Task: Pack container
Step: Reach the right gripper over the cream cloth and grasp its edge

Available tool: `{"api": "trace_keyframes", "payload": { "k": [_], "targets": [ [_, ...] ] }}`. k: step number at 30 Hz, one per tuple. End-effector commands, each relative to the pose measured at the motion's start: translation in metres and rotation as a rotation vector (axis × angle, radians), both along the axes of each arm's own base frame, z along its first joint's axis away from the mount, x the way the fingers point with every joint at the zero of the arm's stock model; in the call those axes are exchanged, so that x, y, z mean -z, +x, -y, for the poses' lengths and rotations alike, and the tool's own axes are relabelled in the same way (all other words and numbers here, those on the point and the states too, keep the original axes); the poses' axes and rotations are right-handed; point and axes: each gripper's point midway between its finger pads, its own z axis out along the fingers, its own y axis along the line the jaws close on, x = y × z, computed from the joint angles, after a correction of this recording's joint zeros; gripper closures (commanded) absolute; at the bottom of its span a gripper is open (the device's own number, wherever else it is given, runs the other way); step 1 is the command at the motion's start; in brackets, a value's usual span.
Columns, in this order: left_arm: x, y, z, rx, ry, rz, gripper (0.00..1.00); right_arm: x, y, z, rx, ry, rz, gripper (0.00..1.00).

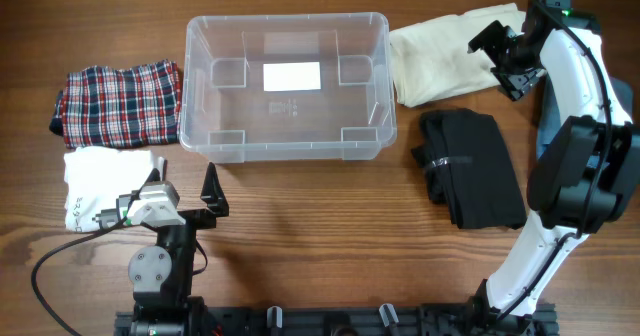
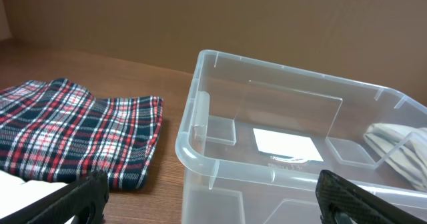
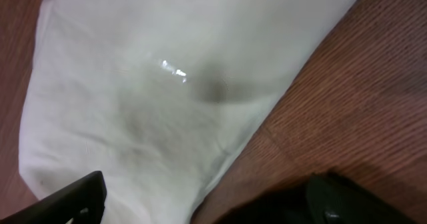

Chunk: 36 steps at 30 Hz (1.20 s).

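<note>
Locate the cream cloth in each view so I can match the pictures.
Overhead: cream cloth at upper right, beside the bin.
Left wrist: cloth at the right edge, seen through the bin's clear wall.
Right wrist: cloth fills the left and centre.
Shared landmark: the wooden table, in all three.

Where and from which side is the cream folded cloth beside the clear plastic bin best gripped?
Probably the end of the cream folded cloth farthest from the clear plastic bin, below the open right gripper. Come straight down and pinch a fold: it lies flat and limp on the wooden table.
</note>
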Motion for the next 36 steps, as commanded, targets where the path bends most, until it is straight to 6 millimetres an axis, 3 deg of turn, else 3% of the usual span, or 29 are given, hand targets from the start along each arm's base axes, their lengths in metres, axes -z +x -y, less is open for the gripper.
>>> {"api": "trace_keyframes", "payload": {
  "k": [1, 7, 15, 22, 27, 29, 31, 34, 36],
  "targets": [
    [0.001, 0.0, -0.001, -0.008, -0.012, 0.004, 0.0, 0.023, 0.005, 0.009, 0.059, 0.041, -0.022, 0.09],
    [0.001, 0.0, -0.001, -0.008, -0.012, 0.004, 0.0, 0.051, 0.006, 0.013, 0.063, 0.046, -0.054, 0.1],
    [0.001, 0.0, -0.001, -0.008, -0.012, 0.004, 0.0, 0.086, 0.014, 0.004, 0.046, 0.119, -0.062, 0.1],
    [0.001, 0.0, -0.001, -0.008, -0.012, 0.004, 0.0, 0.095, 0.015, 0.005, 0.048, 0.121, -0.068, 0.43],
    [0.001, 0.0, -0.001, -0.008, -0.012, 0.004, 0.0, 0.095, 0.014, 0.004, 0.034, 0.123, -0.07, 0.56],
    [0.001, 0.0, -0.001, -0.008, -0.012, 0.004, 0.0, 0.095, 0.014, 0.003, 0.02, 0.122, -0.069, 0.68],
    [0.001, 0.0, -0.001, -0.008, -0.012, 0.004, 0.0, 0.095, 0.012, 0.003, 0.021, 0.124, -0.076, 0.69],
    [0.001, 0.0, -0.001, -0.008, -0.012, 0.004, 0.0, 0.09, 0.013, 0.004, 0.02, 0.121, -0.068, 0.78],
    [0.001, 0.0, -0.001, -0.008, -0.012, 0.004, 0.0, 0.08, 0.018, 0.005, -0.01, 0.105, -0.034, 0.9]
  ]
}}
